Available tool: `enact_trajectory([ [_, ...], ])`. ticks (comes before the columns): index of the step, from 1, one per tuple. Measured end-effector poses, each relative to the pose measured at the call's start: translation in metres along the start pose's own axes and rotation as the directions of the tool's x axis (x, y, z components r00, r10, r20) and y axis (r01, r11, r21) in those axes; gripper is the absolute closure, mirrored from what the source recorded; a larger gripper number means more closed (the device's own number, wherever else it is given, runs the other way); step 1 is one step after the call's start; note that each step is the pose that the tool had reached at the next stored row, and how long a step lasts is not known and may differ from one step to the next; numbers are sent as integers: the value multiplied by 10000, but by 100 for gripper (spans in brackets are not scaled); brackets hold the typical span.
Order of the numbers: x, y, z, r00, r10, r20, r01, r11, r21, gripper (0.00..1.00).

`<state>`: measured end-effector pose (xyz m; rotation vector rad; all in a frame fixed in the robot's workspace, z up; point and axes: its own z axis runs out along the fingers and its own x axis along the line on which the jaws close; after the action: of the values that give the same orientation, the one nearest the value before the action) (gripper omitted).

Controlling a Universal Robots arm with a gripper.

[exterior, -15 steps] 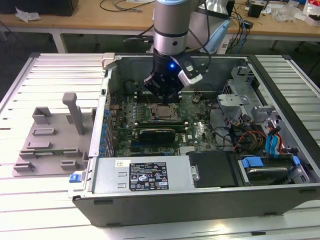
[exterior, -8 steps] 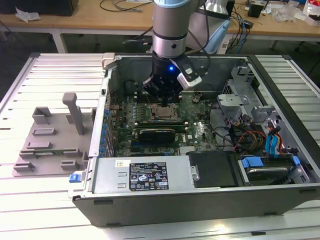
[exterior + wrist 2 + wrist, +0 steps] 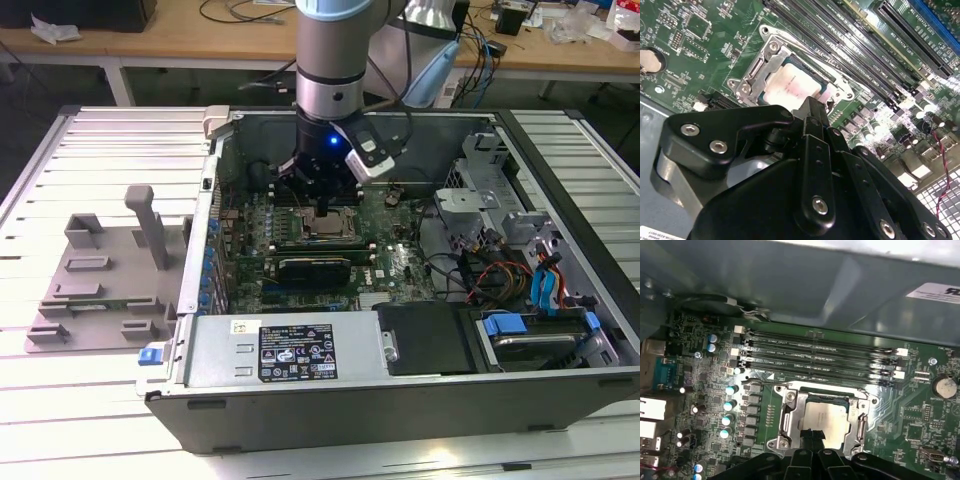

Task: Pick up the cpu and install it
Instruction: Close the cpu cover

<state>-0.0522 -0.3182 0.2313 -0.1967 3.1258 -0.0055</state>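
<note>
The cpu [image 3: 826,416] lies flat in the metal-framed socket [image 3: 789,421] on the green motherboard [image 3: 405,262], beside the long memory slots [image 3: 815,354]. The gripper [image 3: 813,434] hangs just above the chip's edge, its black fingertips [image 3: 810,106] drawn close together and gripping nothing. All of this sits inside the open computer case [image 3: 420,395].

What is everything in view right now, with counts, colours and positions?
cpu: one, silver-grey, inside the socket frame.
socket frame: one, bare metal, on the motherboard.
motherboard: one, green, in the computer case.
memory slots: eight, black, on both sides of the socket frame.
computer case: one, grey, open-topped, on the table.
fixture plate: one, grey, exterior view's left of the case.
table: one, pale, slatted, under both.
arm: one, silver-grey, reaching into the case.
end effector: one, black, over the cpu's edge.
</note>
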Motion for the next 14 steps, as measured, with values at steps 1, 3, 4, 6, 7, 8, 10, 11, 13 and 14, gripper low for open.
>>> enact_trajectory([
  [1, 8, 1, 7, 10000, -1, -1, 1, 10000, 1, 89],
  [3, 10, 1, 7, 10000, -1, -1, 1, 10000, 1, 89],
  [4, 11, 1, 7, 10000, -1, -1, 1, 10000, 1, 89],
  [6, 71, 9, 15, 10000, 0, 7, 0, 10000, -1, 89],
  [7, 80, 10, 35, 10000, -1, 7, 1, 10000, 1, 89],
  [8, 80, 10, 45, 10000, -2, 9, 2, 10000, 1, 89],
  [10, 84, 11, 71, 10000, 1, 8, -1, 10000, 1, 89],
  [11, 95, 12, 91, 10000, -1, 8, 1, 10000, 1, 89],
  [13, 132, 17, 127, 10000, 0, 8, 0, 10000, 1, 89],
  [14, 139, 17, 135, 10000, 0, 7, 0, 10000, 2, 89],
])
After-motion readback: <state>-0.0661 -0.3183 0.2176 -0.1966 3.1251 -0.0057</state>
